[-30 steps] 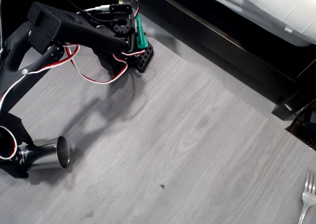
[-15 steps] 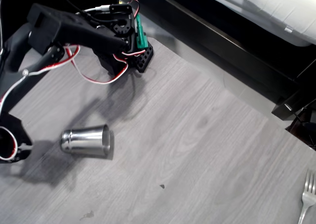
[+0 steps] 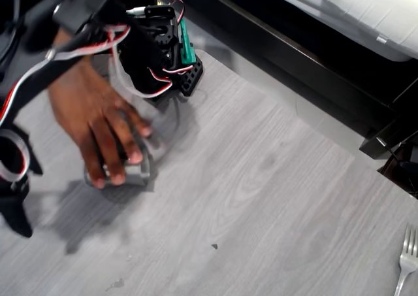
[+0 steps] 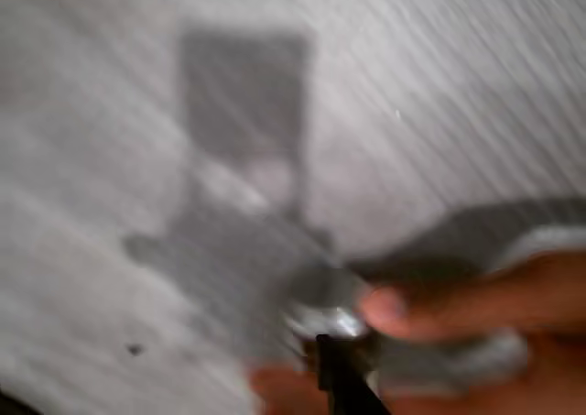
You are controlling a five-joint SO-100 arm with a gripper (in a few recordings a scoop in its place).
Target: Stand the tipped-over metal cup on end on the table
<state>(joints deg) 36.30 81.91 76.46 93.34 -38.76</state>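
The metal cup (image 3: pixel 134 173) lies on its side on the table (image 3: pixel 274 198), left-centre in the overhead view, and a person's hand (image 3: pixel 98 123) is draped over it w/ fingers (image 3: pixel 116 172) curled round the body; only a strip of its silver side shows under them. The wrist view is blurred but gives the same hand (image 4: pixel 476 314) over a shiny patch that's prob the cup. The gripper (image 3: pixel 14 208) hangs at the far left edge of the overhead view, near the cup but apart from it; its dark tip is visible, but whether the fingers are spread or pressed together can't be told. Risks, as a judgement: w/ the hand in the workspace any arm move toward the cup could strike it, so the arm should wait. The cup is round and smooth, so once let go it may roll off line, and a pinch on polished steel could slip or squirt it sideways; tipping it up by the flared rim might let it topple back. The surface is flat light-grey wood-grain w/ a few dark specks, no lip to stop a roll. A black ledge (image 3: pixel 294 54) runs along the top, white bedding (image 3: pixel 372 8) beyond it, and a silver fork (image 3: pixel 406 260) sits at the lower right, well apart from the cup
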